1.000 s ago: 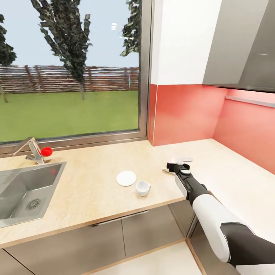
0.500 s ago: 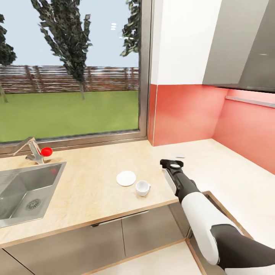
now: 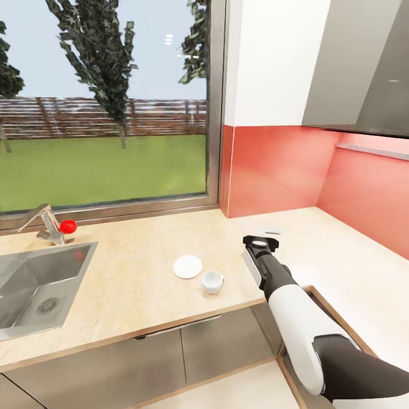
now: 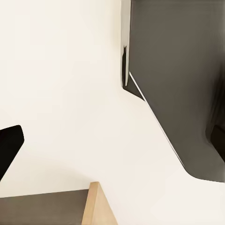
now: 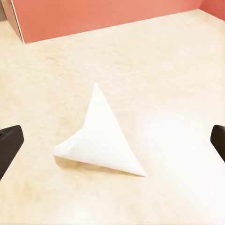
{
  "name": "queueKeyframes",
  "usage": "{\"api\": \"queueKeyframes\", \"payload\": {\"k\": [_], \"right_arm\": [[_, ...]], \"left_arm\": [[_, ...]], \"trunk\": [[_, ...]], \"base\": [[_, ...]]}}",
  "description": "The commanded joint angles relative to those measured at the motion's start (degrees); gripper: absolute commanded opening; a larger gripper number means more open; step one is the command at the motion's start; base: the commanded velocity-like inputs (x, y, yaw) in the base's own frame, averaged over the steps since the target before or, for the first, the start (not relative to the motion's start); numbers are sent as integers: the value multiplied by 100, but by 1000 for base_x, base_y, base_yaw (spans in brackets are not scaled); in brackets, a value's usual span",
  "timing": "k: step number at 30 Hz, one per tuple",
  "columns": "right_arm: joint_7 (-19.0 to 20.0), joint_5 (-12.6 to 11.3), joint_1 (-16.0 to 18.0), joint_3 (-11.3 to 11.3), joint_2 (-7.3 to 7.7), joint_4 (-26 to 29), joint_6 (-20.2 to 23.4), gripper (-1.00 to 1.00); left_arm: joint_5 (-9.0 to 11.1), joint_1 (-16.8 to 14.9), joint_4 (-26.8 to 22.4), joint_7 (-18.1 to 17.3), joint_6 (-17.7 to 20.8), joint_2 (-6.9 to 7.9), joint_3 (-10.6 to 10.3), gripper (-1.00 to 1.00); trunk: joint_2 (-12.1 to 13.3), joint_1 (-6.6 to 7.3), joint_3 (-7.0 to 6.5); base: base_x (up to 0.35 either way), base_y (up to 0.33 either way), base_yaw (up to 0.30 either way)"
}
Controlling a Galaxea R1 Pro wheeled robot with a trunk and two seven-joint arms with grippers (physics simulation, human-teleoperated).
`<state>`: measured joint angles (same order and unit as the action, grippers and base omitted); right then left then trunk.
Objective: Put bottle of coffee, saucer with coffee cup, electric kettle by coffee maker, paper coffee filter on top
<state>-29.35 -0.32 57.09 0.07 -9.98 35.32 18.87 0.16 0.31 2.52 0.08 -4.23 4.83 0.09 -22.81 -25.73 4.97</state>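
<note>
Right gripper [image 5: 112, 140] hovers wide open over the filter [image 5: 101, 136] (lying on the countertop [image 3: 130, 272]), cup [image 3: 212, 280] beside saucer [image 3: 187, 266].

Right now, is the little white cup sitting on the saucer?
No, the coffee cup stands on the kitchen countertop beside the saucer.

paper coffee filter [image 5: 101, 136] (on its side), kitchen countertop [image 5: 178, 70]

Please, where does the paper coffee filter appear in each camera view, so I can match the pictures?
Head view: the paper coffee filter is a small white sliver lying on the kitchen countertop, just beyond the right gripper.
Right wrist view: the filter lies on its side mid-picture.
Left wrist view: not in it.
Shared landmark: the red backsplash behind the countertop.
</note>
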Motion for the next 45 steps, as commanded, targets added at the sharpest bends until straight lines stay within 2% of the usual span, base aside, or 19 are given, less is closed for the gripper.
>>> {"api": "queueKeyframes", "payload": {"k": [1, 19, 26, 41, 45], "right_arm": [[-19, -3, 2, 1, -2, 4, 38, 100], [-19, 6, -3, -7, -2, -245, 37, 100], [-26, 13, -4, -7, -2, -344, 30, 100], [-27, 22, -5, -16, -2, -382, 20, 100], [-32, 17, -5, -21, 56, -604, 18, 100]], "left_arm": [[1, -5, 12, 1, -38, 4, 0, 100], [3, -5, 12, 1, -36, 1, 0, 100], [2, -5, 12, 1, -42, 9, 0, 100], [2, -5, 12, -13, -34, 1, 0, 100], [1, 2, 12, -15, -34, -3, 0, 100]], "trunk": [[-11, -5, 11], [-11, -5, 49], [-11, -5, 89], [-11, -5, 96], [-11, -5, 96]], "base": [[254, 0, 0], [50, 0, 131], [225, 0, 158], [61, -20, 12], [17, -13, 0]]}}
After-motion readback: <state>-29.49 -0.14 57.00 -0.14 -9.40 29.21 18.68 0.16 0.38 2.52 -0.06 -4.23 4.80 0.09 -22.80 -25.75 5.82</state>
